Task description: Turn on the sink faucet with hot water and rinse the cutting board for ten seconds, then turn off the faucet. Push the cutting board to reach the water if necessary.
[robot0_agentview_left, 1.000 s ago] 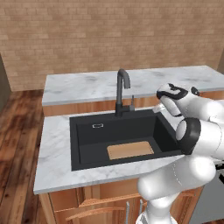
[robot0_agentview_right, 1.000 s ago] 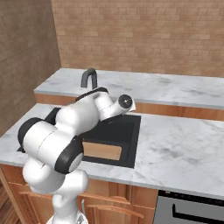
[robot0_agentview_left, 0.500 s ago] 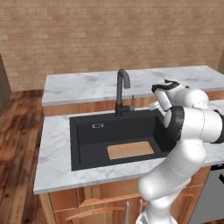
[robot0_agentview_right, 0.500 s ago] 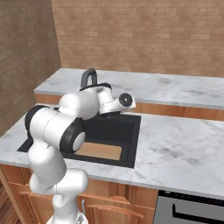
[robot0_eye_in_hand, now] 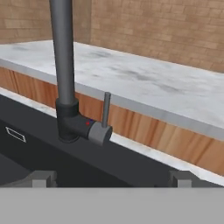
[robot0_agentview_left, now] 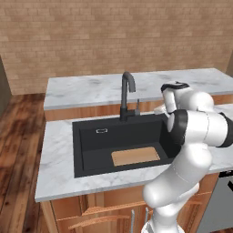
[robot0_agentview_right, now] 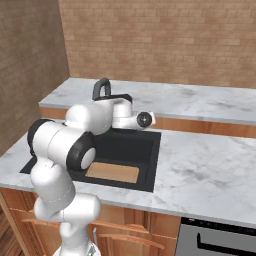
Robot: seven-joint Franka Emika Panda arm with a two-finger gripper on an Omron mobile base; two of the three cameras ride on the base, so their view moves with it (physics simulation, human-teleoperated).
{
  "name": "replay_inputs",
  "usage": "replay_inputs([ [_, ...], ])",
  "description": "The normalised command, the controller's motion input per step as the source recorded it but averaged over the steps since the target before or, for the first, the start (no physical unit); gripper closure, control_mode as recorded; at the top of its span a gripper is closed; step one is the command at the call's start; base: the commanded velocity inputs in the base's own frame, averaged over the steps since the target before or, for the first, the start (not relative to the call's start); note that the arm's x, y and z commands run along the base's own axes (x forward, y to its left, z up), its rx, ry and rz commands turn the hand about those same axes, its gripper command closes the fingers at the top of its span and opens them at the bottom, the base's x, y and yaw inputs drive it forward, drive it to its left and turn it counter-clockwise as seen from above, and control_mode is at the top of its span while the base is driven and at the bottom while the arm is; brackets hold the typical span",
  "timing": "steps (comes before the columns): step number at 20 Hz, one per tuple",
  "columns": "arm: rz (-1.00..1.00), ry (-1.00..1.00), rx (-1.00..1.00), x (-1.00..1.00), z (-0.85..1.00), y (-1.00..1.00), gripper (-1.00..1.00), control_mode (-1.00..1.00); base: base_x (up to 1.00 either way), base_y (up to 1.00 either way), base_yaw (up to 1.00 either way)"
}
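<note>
The gripper (robot0_eye_in_hand: 111, 178) is facing the sink faucet (robot0_agentview_left: 127, 94) at centre frame, its fingertips (robot0_eye_in_hand: 40, 178) standing wide apart with nothing between them, evidently lining up on the small upright lever (robot0_eye_in_hand: 106, 110) at the faucet base. No stream is falling from the spout, so the tap appears off. The cutting board (robot0_agentview_left: 135, 156) is lying flat on the floor of the sink (robot0_agentview_left: 86, 150), toward lower centre, forward of the spout.
</note>
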Motion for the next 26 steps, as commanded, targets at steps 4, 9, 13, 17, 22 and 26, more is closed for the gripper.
replay_inputs([
  [4, 0.0, -0.07, 0.04, 0.14, 0.0, 0.04, -1.0, -1.0, 0.0, 0.0, 0.0],
  [9, 0.0, -0.02, 0.03, 0.32, 0.0, 0.03, -1.0, -1.0, 0.0, 0.0, 0.0],
  [13, 0.0, 0.0, 0.03, 0.43, 0.0, 0.0, -1.0, -1.0, 0.0, 0.0, 0.0],
  [17, 0.0, 0.0, 0.02, 0.41, 0.0, 0.01, -1.0, -1.0, 0.0, 0.0, 0.0],
  [22, -0.01, 0.0, 0.02, 0.36, 0.0, 0.02, -1.0, -1.0, 0.0, 0.0, 0.0],
  [26, 0.0, -0.01, 0.0, 0.24, -0.02, 0.04, -1.0, -1.0, 0.0, 0.0, 0.0],
])
